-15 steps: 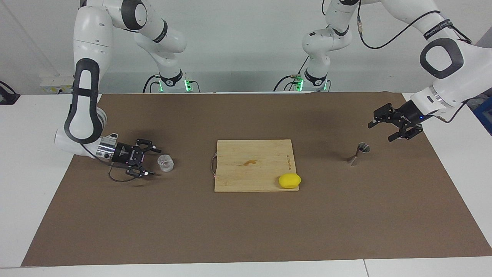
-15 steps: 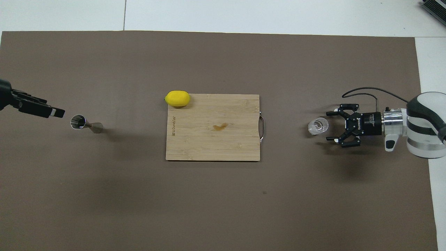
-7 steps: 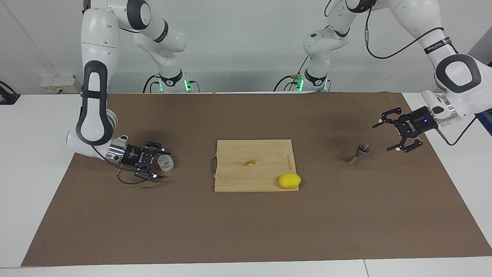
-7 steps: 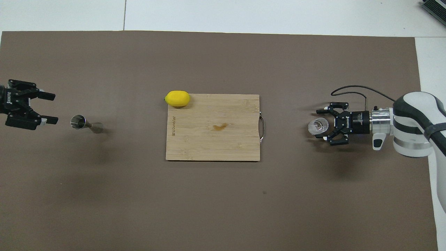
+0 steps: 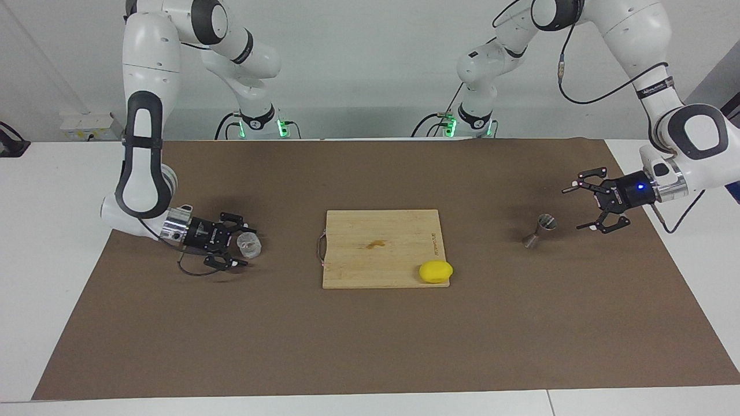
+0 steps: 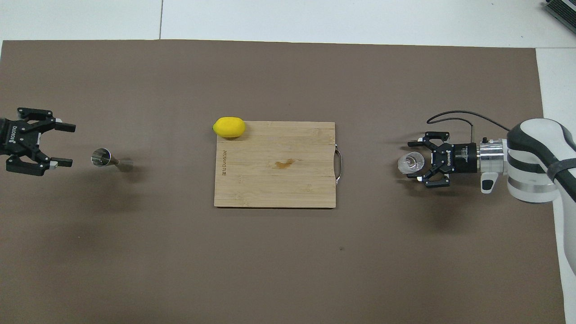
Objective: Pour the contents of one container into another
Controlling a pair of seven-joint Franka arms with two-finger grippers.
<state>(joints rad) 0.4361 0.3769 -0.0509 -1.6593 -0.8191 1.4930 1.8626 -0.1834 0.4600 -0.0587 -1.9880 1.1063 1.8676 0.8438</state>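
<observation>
Grasp step: right end effector spread around glass cup, near tabletop's right-arm edge, not yet pinching. Left end effector spread beside jigger, near left-arm edge. Next: clamp, lift level.

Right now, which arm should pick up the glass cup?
Right. The right gripper already has its jaws around the glass cup. The left gripper, jaws open, is by the jigger, at the other end.
</observation>
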